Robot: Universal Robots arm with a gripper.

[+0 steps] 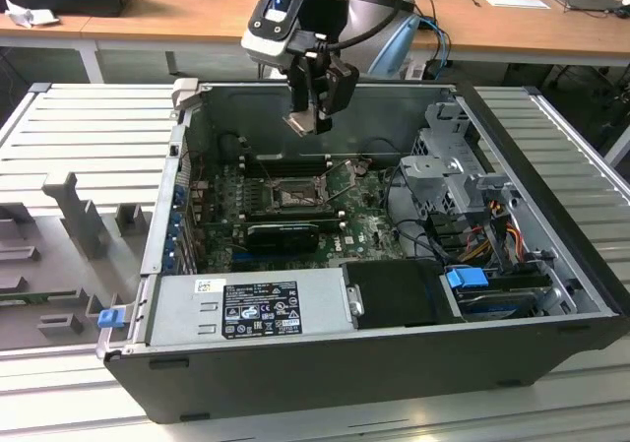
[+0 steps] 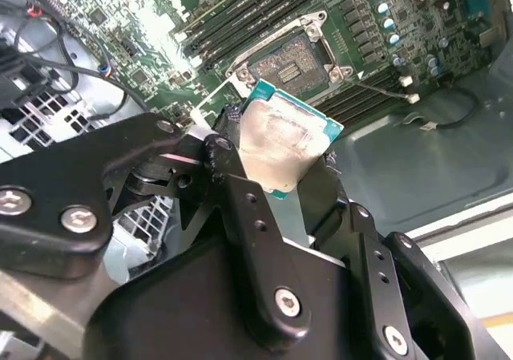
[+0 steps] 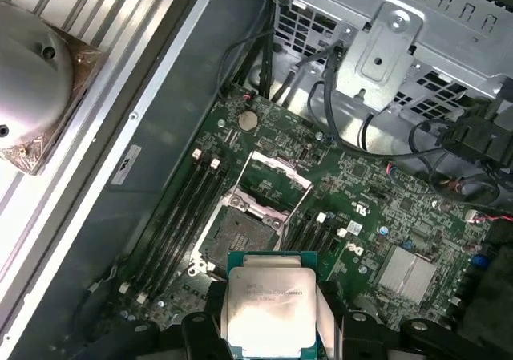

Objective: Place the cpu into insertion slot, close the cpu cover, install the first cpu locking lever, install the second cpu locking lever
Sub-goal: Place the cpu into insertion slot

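My gripper (image 1: 315, 117) hangs above the open computer case, shut on the cpu (image 1: 302, 122), a flat silver-grey square chip with a teal edge. In both wrist views the cpu (image 2: 280, 139) (image 3: 272, 300) sits between the black fingers (image 2: 240, 208). The insertion slot (image 1: 294, 194) (image 3: 240, 236) (image 2: 290, 59) lies below on the green motherboard, its dark centre bare. The cpu cover (image 3: 278, 171) stands swung up off the slot's side towards the drive cage. A thin locking lever (image 3: 299, 204) sticks up beside the slot.
A grey power supply (image 1: 251, 309) fills the case's near side. A metal drive cage (image 1: 448, 166) with cables stands at the exterior view's right. A long black card (image 1: 281, 233) lies just in front of the slot, and memory slots (image 3: 180, 216) flank it.
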